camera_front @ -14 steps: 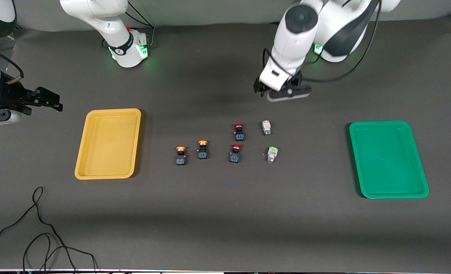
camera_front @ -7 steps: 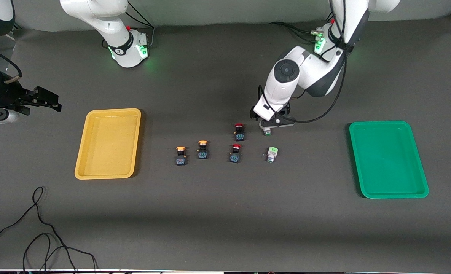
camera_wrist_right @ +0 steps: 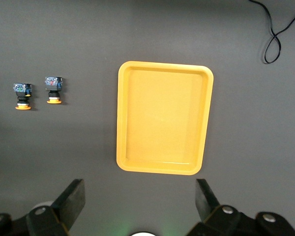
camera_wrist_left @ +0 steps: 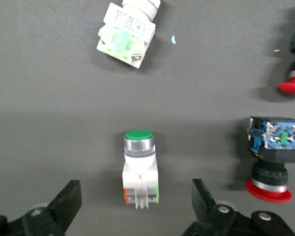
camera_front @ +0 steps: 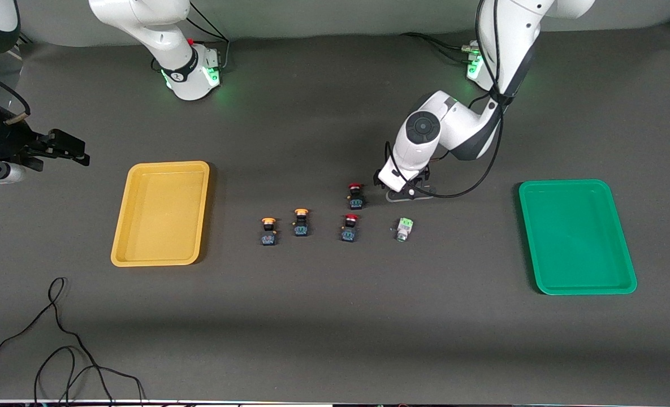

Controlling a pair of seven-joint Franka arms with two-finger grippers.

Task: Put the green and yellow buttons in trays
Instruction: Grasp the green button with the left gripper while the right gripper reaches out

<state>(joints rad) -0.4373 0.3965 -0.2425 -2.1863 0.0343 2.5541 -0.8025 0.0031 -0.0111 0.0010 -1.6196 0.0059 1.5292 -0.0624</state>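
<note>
Nothing has been sorted yet: both trays are bare and all 4 buttons sit on the table.

At the right arm's end of the table, the right gripper (camera_front: 83, 154) hangs in the air with its fingers wide apart and nothing between them; this arm waits. Beside it lies the yellow tray (camera_front: 121, 234), seen bare in the right wrist view as well (camera_wrist_right: 121, 118).

Toward the middle stand the 2 yellow buttons (camera_front: 268, 231) (camera_front: 301, 222), close together, untouched. Next come 2 red buttons (camera_front: 355, 195) (camera_front: 350, 228), which are not part of the job.

The left gripper (camera_front: 405, 192) is low over one green button, which the arm hides from the front camera. The left wrist view shows that green button (camera_wrist_left: 139, 169) on the table between the spread fingers (camera_wrist_left: 202, 199), neither one touching it, so it is not gripped yet. The second green button (camera_front: 403, 229) lies nearer the front camera, free.

The green tray (camera_front: 622, 234) sits at the left arm's end, well apart from the buttons.

By my reading, 0 of 4 placements are done; closing on the first green button is the step in hand.
</note>
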